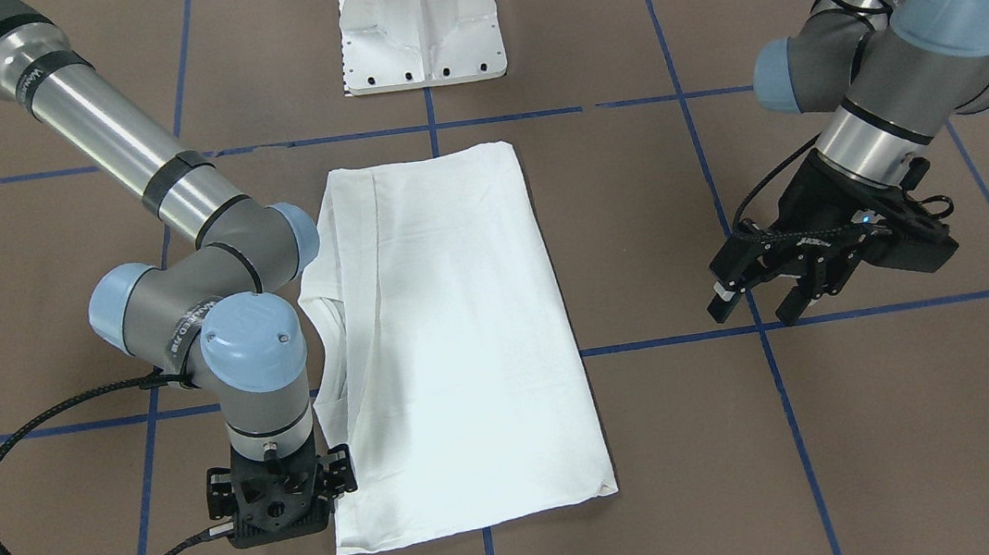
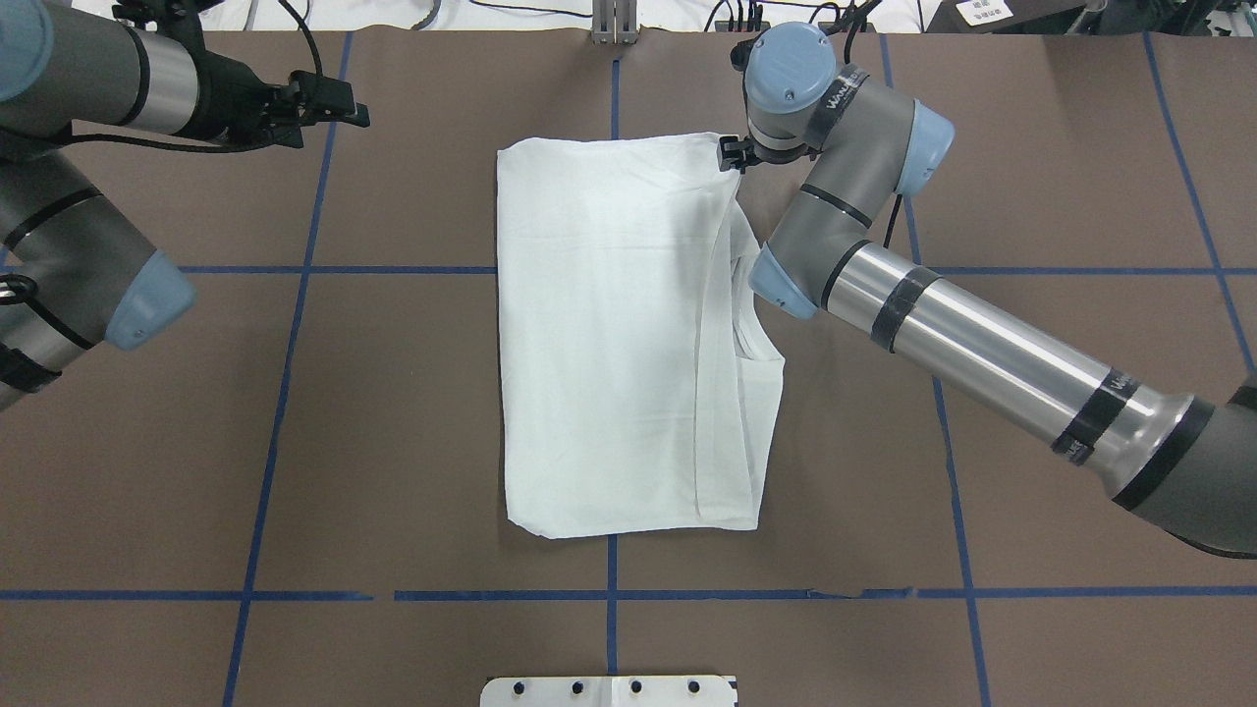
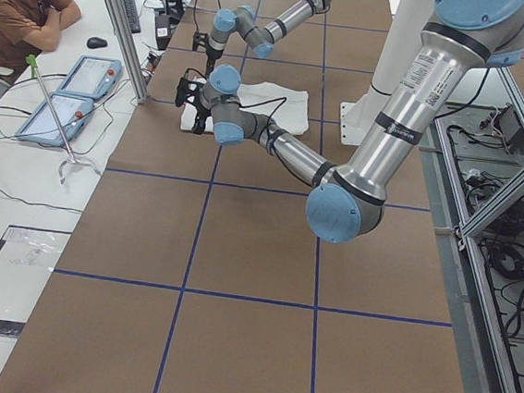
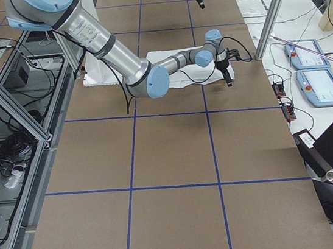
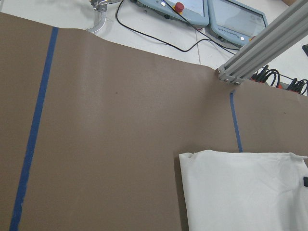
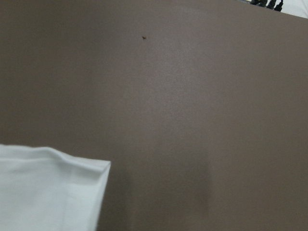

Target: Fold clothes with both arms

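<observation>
The white T-shirt [image 1: 462, 318] [image 2: 609, 344] lies flat on the brown table, folded lengthwise into a long rectangle. Loose layers show along its edge on the robot's right. My right gripper [image 1: 284, 511] [image 2: 735, 155] points straight down at the shirt's far right corner. Its jaws look spread open, with the tips hidden under the wrist. In the right wrist view that shirt corner [image 6: 48, 192] lies flat and unheld. My left gripper [image 1: 754, 311] [image 2: 344, 103] hangs open and empty above bare table, well to the left of the shirt [image 5: 245, 192].
The white pedestal base [image 1: 419, 25] [image 2: 609, 692] stands at the robot's edge of the table. Blue tape lines [image 2: 285, 393] grid the brown surface. A seated person [image 3: 20, 6] and two control tablets [image 3: 78, 86] are beyond the far table edge.
</observation>
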You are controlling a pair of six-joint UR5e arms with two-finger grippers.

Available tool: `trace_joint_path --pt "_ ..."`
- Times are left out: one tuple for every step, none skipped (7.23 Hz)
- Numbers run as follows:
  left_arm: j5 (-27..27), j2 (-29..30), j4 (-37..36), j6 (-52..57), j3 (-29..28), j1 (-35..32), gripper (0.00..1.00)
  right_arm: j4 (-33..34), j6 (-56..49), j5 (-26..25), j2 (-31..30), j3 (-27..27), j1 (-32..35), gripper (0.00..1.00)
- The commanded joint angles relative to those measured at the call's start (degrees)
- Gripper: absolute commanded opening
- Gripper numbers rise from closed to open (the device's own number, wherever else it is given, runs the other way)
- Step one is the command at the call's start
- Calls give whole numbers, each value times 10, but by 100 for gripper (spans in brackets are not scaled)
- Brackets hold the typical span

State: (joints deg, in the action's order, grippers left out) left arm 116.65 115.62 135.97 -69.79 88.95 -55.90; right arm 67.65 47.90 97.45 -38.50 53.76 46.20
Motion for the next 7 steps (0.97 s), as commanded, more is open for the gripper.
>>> trace_joint_path --pt "0 0 0 0 -1 0 100 0 -11 9 -15 20 6 100" --pt "0 0 1 0 -6 0 100 1 -8 14 -12 26 6 100" --pt "0 0 1 0 -6 0 100 0 -4 15 -5 28 6 100" --pt "0 0 1 0 -6 0 100 0 12 14 5 28 4 100" --pt "0 0 1 0 -6 0 100 4 27 16 25 28 1 100" --pt "0 0 1 0 -7 0 100 5 48 17 26 35 -14 100" --pt "0 0 1 0 -7 0 100 5 52 17 26 35 -23 100"
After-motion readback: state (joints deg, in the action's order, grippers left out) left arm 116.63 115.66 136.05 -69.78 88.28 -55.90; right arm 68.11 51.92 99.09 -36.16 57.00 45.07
